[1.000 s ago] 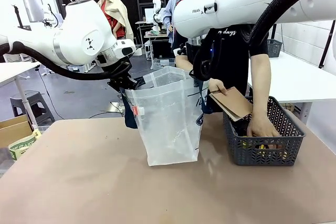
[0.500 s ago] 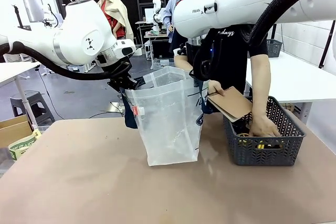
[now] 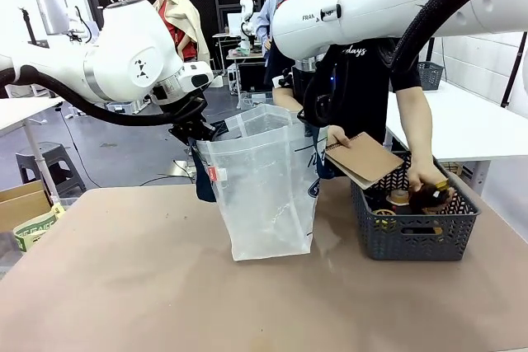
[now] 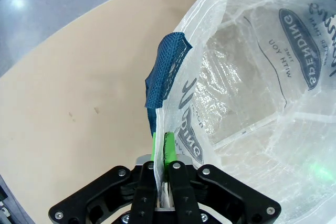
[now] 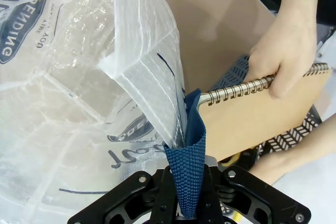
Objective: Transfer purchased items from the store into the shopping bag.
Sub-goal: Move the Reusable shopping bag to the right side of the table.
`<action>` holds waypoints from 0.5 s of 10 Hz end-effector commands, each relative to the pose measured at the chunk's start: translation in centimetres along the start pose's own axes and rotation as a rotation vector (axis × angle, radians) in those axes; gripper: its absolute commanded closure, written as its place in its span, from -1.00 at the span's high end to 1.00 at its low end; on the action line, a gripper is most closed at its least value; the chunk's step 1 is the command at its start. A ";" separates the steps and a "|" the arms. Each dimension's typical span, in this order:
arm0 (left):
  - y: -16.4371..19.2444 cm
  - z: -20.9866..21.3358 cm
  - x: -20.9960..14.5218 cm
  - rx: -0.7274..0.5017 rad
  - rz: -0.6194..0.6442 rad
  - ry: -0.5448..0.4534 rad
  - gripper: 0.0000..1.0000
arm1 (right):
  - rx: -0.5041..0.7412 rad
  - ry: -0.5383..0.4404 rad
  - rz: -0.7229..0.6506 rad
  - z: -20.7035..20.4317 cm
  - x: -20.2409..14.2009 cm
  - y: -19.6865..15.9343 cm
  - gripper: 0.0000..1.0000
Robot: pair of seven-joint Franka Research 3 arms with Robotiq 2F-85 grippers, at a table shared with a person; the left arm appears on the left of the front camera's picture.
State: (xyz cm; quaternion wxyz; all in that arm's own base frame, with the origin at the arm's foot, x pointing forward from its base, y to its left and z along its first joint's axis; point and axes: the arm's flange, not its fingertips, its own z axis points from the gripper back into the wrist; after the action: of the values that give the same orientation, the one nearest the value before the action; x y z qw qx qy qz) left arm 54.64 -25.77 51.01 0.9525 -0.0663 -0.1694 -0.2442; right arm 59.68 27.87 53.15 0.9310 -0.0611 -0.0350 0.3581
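Observation:
The translucent shopping bag (image 3: pixel 264 191) stands upright on the table, held open at both handles. My left gripper (image 3: pixel 200 132) is shut on the bag's left rim beside the navy strap (image 4: pixel 165 69); its green pads (image 4: pixel 169 148) pinch the plastic. My right gripper (image 3: pixel 313 117) is shut on the other navy strap (image 5: pixel 190 163). A person holds a tan spiral-bound packet (image 3: pixel 365 159) between the bag and the dark grey basket (image 3: pixel 412 232). The person's other hand (image 3: pixel 423 177) lifts small brownish pieces (image 3: pixel 431 196) above the basket. The bag's inside (image 4: pixel 247 77) looks empty.
The basket stands to the right of the bag, near the table's right edge, with more small items (image 3: pixel 398 199) in it. A cardboard box (image 3: pixel 21 204) sits off the table's left side. Bare tabletop (image 3: pixel 165 286) lies in front of the bag.
The person's hand has come up out of the basket holding brownish pieces. The tan packet stays held near the bag's rim. Both arms have kept still.

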 end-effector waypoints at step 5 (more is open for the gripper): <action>0.2 0.1 -0.1 0.012 0.001 -0.002 -1.00 | 0.001 0.006 -0.002 0.0 0.0 -0.1 -1.00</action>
State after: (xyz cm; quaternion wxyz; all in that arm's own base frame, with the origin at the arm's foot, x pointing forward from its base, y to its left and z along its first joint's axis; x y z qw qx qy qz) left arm 54.64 -25.77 51.01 0.9525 -0.0663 -0.1694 -0.2442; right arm 59.68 27.87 53.15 0.9310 -0.0611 -0.0350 0.3581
